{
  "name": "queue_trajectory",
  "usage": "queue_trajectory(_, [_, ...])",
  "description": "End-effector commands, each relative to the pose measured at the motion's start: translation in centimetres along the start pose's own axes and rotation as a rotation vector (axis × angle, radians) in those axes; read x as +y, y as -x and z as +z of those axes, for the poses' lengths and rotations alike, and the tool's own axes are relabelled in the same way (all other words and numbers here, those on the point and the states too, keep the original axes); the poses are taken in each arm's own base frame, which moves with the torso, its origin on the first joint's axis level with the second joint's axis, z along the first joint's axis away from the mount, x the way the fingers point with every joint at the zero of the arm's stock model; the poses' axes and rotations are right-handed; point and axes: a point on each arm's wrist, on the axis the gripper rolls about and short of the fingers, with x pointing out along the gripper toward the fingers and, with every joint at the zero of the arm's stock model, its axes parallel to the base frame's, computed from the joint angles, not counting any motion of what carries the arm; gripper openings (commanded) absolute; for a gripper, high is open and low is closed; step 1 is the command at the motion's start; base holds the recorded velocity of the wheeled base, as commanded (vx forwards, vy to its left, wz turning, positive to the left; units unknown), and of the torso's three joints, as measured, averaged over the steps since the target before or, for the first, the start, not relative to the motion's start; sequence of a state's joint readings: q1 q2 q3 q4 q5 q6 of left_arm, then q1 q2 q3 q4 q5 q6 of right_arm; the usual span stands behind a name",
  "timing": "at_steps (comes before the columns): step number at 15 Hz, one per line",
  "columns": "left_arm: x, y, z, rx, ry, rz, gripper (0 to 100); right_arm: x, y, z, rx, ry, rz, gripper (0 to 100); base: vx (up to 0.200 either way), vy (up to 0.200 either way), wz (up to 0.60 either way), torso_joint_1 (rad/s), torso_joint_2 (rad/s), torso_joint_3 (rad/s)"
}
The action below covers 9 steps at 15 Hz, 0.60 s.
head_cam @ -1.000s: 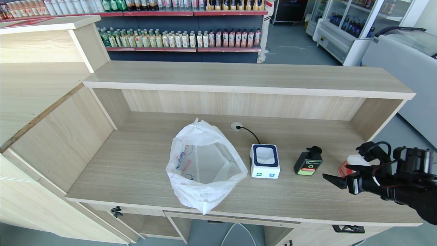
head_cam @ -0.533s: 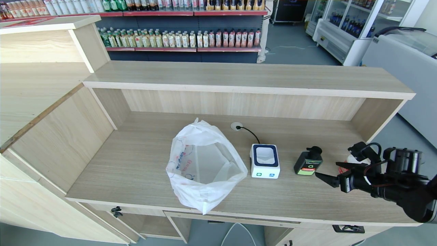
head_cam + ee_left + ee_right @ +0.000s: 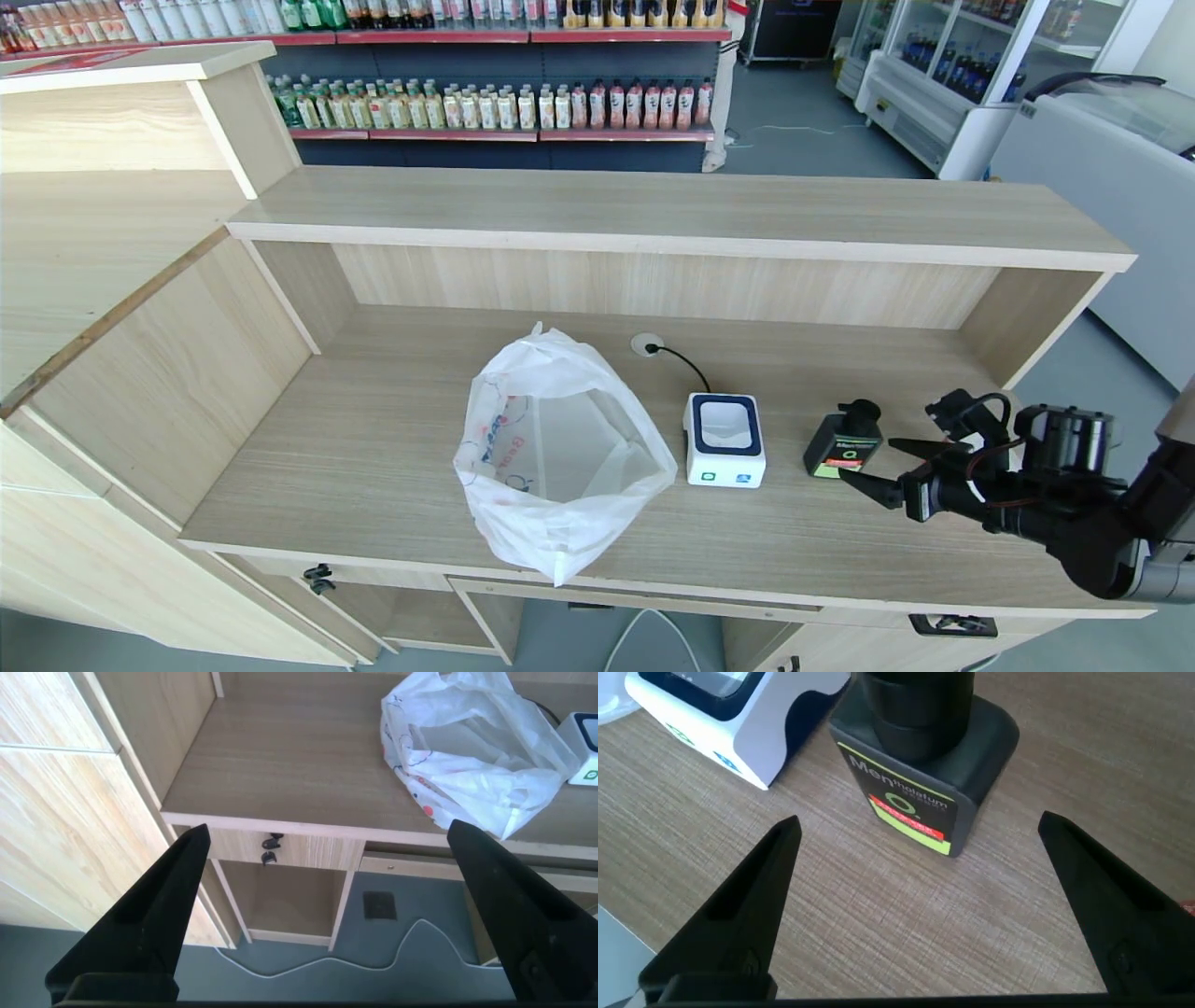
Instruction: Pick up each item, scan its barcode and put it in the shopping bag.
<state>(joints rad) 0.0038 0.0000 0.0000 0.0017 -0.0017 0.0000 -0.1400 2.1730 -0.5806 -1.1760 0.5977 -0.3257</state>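
A black bottle (image 3: 843, 441) with a green and red label stands on the wooden counter (image 3: 392, 439), right of the white barcode scanner (image 3: 724, 439). The white plastic shopping bag (image 3: 560, 457) stands open left of the scanner. My right gripper (image 3: 870, 461) is open just right of the bottle, its fingers pointing at it without touching. In the right wrist view the bottle (image 3: 920, 756) stands just ahead of the right gripper (image 3: 920, 821), with the scanner (image 3: 729, 709) beside it. My left gripper (image 3: 329, 831) is open and holds nothing, off the counter's front left, with the bag (image 3: 476, 742) ahead.
A raised shelf (image 3: 672, 210) and side walls enclose the counter on the back, left and right. The scanner's black cable (image 3: 681, 364) runs to a hole in the counter. Drawers with keys (image 3: 271, 849) sit under the front edge. Store shelves and freezers stand behind.
My right gripper has moved left along the counter toward the black bottle, still open, and now covers the red and white item seen behind it earlier. Nothing else has moved.
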Motion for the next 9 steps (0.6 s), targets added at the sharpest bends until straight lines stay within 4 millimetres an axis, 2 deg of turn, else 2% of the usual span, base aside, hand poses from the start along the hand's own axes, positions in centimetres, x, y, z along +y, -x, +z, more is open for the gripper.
queue_trajectory(1, [0.0,0.0,0.0,0.0,0.0,0.001,100,-0.5,-1.0,0.2,-0.018,0.012,0.004,100,0.0,0.0,0.0,0.0,0.0,0.0])
queue_trajectory(5, [0.0,0.0,0.0,0.0,0.0,0.001,100,-0.7,-2.6,0.3,-0.046,0.019,0.05,100,0.0,0.0,0.0,0.0,0.0,0.0])
queue_trajectory(9, [0.0,0.0,0.0,0.0,0.0,0.001,100,-0.1,-4.3,0.4,-0.057,0.006,0.088,100,0.0,0.0,0.0,0.0,0.0,0.0])
